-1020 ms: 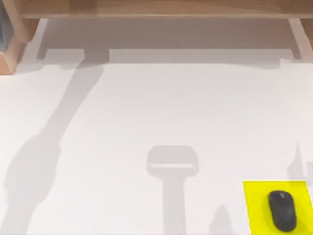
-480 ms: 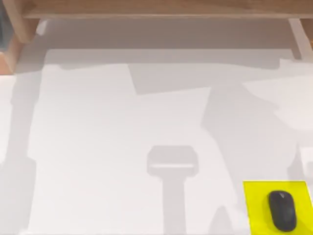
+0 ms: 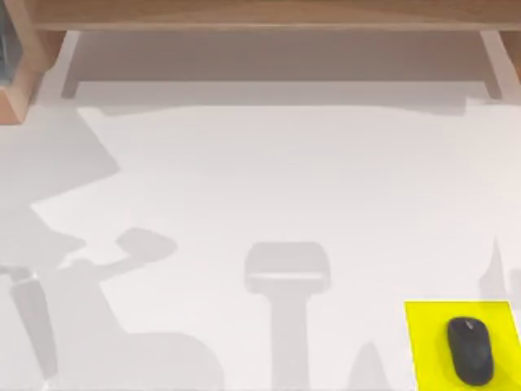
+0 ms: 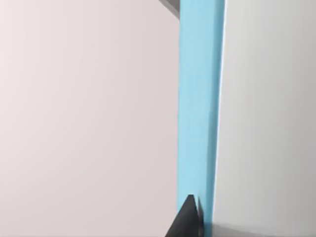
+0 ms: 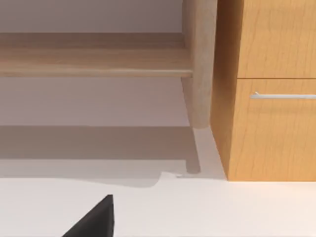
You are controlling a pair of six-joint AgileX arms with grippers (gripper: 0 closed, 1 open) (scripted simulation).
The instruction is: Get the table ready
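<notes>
Large plain white flat table (image 3: 269, 187) with a light wooden frame at its far edge takes up nearly the whole top view. Behind it runs a light wooden shelf (image 3: 269, 15). The right wrist view has an orange-brown wooden drawer cabinet with a metal bar handle (image 5: 269, 89) standing on the white surface beside a flat pale wooden upright (image 5: 200, 64). The left wrist view has a tall light-blue vertical panel (image 4: 200, 108) (can't tell what it belongs to).

Smaller: a bright yellow square mat (image 3: 462, 344) at the near right corner of the table, a small black computer mouse (image 3: 470, 350) lying on it, long axis running near-to-far.

A dark finger tip of the left gripper (image 4: 187, 222) pokes in close to the blue panel; a dark tip of the right gripper (image 5: 94, 219) hangs over the white top, facing the cabinet. Jaw state: cannot tell for either.

Key relation, as a judgement: mouse and mat sit at the table's right, so the right arm is likely nearer.
</notes>
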